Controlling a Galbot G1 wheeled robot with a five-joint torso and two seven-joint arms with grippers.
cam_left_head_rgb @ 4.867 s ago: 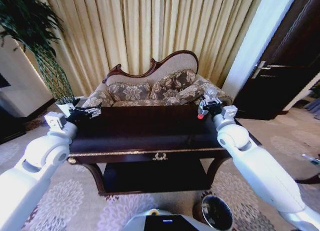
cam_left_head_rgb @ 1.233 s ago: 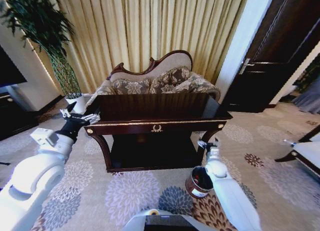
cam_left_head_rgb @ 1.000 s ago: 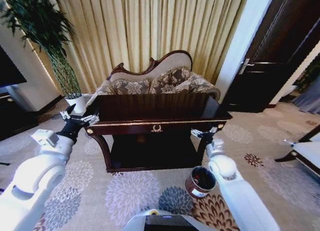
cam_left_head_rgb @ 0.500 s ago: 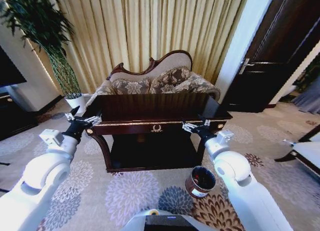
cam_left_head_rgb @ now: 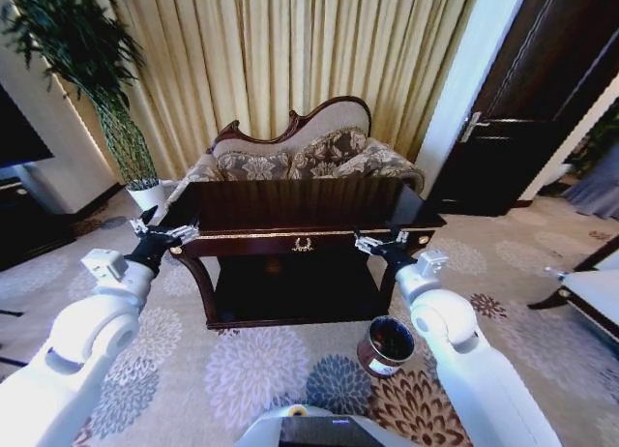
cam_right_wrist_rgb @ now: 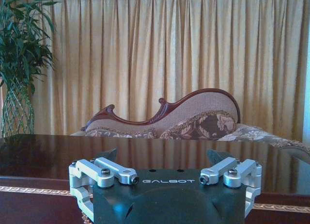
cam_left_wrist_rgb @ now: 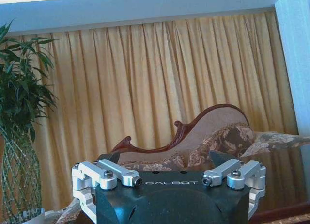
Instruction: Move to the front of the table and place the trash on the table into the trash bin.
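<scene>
1. Gold curtains (cam_left_head_rgb: 290,50) and a carved sofa (cam_left_head_rgb: 300,157) stood behind the table (cam_left_head_rgb: 290,207), which was long, dark and glossy, with gold trim and an emblem on its drawer.
2. I saw the bin (cam_left_head_rgb: 386,345), small, round and dark brown, on the carpet by the table's right leg.
3. My left gripper (cam_left_head_rgb: 160,236) hung at the table's left corner, fingers apart.
4. My right gripper (cam_left_head_rgb: 380,244) hung at its front right edge, fingers apart and holding nothing.
</scene>
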